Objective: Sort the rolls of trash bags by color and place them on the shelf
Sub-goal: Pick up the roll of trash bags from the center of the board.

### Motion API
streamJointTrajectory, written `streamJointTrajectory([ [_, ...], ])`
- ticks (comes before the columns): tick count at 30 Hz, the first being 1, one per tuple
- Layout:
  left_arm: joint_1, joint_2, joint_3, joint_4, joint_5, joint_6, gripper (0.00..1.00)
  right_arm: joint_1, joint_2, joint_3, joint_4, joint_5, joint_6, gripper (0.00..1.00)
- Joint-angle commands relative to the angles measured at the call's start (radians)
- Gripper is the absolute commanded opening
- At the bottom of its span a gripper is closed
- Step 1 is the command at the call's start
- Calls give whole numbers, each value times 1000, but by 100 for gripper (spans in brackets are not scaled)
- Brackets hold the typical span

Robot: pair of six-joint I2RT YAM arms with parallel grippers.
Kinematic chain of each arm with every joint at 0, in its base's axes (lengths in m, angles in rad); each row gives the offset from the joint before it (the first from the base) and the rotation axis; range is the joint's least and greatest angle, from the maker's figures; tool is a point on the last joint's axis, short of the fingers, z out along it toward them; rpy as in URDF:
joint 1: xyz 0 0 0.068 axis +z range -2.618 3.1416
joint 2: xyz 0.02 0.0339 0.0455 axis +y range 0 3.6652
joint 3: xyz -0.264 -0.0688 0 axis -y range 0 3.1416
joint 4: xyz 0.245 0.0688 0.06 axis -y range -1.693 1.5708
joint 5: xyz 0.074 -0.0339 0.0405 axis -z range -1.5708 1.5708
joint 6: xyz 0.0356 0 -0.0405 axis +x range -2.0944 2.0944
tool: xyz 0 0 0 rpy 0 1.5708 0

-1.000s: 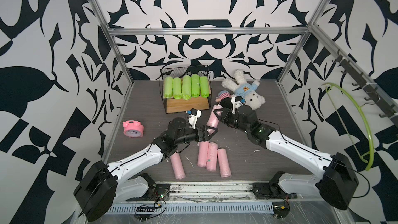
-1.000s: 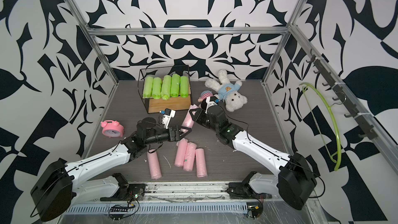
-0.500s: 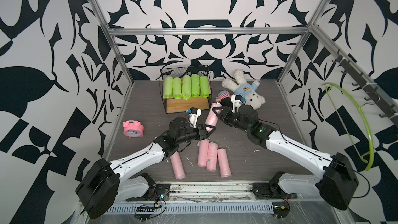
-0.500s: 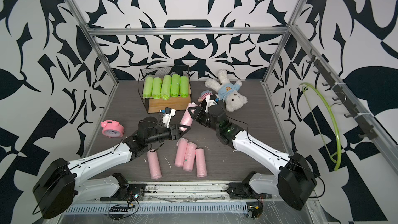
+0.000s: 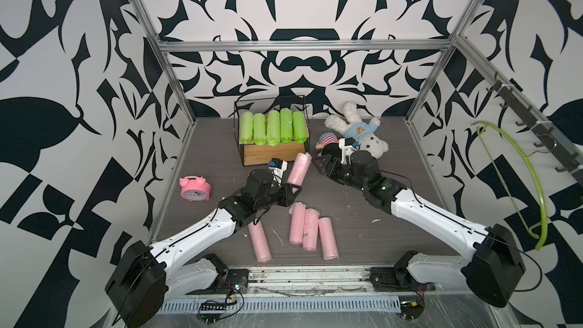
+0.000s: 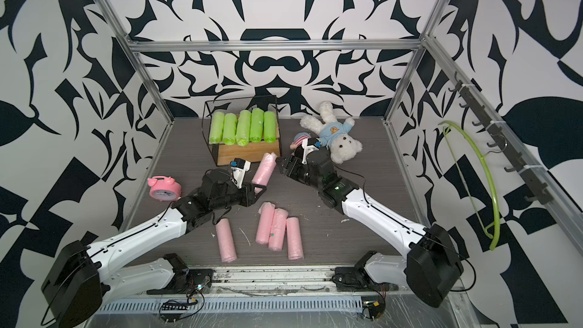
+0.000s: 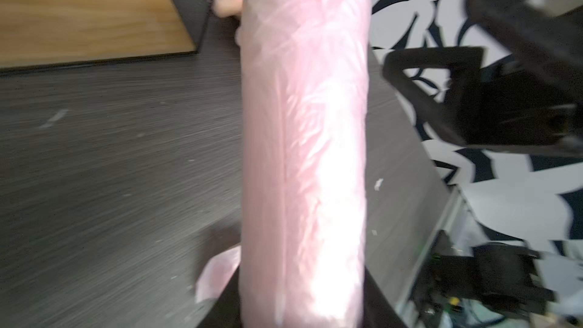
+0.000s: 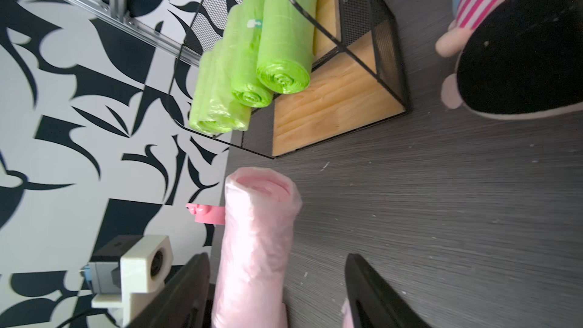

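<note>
Four film-wrapped pink rolls lie on the table; behind, the left hand is clamped low on a fifth pink roll, light, squashy, likely slippery, safest gripped mid-length; the right hand gapes at its far end; beyond, five crinkly green rolls top the wire-and-wood shelf

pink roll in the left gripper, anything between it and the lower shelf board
Nothing visible: the lower board is bare, green rolls lie on the top board, the open right gripper flanks the pink roll, not its path.
</note>
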Motion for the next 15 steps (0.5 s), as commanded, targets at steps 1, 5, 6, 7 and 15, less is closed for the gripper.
streamJointTrajectory([
  [1,13,-3,34,-146,-289,151,21,-1,-62,50,-112,43,-176,79],
  [5,22,77,76,-172,-510,257,19,-1,-73,62,-184,80,-250,81],
  [6,27,98,84,-168,-544,280,19,-1,-72,68,-193,80,-263,81],
  [7,31,127,95,-163,-589,304,19,-1,-71,76,-206,83,-280,81],
  [15,48,416,236,-193,-866,537,18,-5,-96,63,-212,93,-333,81],
])
